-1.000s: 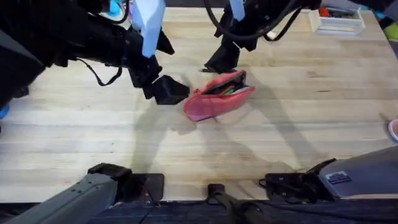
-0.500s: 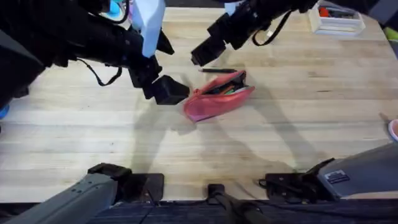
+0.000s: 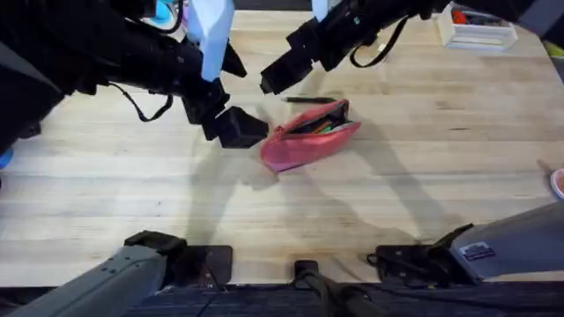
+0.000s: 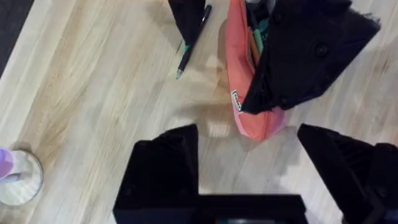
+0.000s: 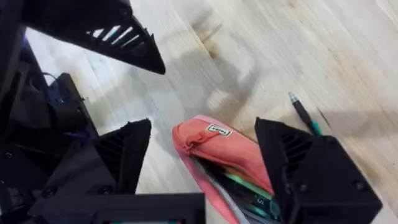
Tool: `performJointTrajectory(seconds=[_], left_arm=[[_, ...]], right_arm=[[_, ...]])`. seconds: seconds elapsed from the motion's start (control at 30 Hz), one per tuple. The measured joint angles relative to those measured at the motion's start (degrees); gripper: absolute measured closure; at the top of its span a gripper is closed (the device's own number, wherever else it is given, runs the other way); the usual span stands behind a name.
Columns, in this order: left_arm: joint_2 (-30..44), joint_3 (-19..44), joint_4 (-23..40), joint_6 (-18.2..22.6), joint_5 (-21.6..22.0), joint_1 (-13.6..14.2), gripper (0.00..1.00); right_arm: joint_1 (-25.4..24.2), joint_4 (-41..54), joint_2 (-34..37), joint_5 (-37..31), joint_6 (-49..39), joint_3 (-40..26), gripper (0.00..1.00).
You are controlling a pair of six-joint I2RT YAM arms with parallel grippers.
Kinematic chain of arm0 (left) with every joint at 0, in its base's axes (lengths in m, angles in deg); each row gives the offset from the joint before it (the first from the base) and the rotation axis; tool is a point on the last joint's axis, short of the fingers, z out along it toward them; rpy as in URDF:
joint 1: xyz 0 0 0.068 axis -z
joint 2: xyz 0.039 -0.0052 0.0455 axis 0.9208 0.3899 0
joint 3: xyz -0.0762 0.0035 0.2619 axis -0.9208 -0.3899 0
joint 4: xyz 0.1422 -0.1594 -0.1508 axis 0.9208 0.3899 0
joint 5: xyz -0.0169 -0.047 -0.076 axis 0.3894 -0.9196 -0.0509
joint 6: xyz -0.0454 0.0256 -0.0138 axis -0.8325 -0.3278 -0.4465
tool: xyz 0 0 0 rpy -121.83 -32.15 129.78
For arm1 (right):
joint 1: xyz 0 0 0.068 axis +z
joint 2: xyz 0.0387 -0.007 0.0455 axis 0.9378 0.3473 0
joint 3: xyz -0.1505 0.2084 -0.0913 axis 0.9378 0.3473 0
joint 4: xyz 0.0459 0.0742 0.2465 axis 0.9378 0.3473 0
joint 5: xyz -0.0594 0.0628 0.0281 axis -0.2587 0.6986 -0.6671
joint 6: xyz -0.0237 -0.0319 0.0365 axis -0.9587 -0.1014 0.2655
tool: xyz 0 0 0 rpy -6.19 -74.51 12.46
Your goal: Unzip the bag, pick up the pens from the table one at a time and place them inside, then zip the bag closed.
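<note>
Bag (image 3: pixel 309 134) unzipped, one pen (image 3: pixel 308 99) left beside it. Right gripper (image 3: pixel 271 81) fingers spread, empty; left gripper (image 3: pixel 236 129) spread, clear of bag. Pen to be pinched mid-barrel.

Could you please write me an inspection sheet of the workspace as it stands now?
Surface: light wooden table, plank grain, bare at the front.
Job's things: pink bag lies unzipped with pens showing inside; one dark pen lies on the table just behind it, apart from it.
Clutter: white tray at the far right corner; a small round lilac-and-white thing on the table.
Grippers: left gripper open, beside the bag's left end; right gripper open, raised near the loose pen.
Cables: black cable looping under the left arm.
Surroundings: nothing seen.
</note>
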Motion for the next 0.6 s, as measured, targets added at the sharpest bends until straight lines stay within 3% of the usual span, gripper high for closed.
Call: performJointTrajectory(seconds=[0.13, 0.4, 0.6], left_arm=[[0.0, 0.0, 0.0, 0.0, 0.0, 0.0, 0.006], [0.0, 0.0, 0.01, 0.0, 0.0, 0.0, 0.006], [0.0, 0.0, 0.0, 0.0, 0.0, 0.0, 0.006]], right_arm=[[0.0, 0.02, 0.0, -1.7, 0.22, 0.0, 0.004], [-0.33, -0.73, 0.02, -18.34, -1.37, 0.0, 0.006], [-0.59, -0.66, 1.79, -22.19, -3.97, 0.0, 0.005]])
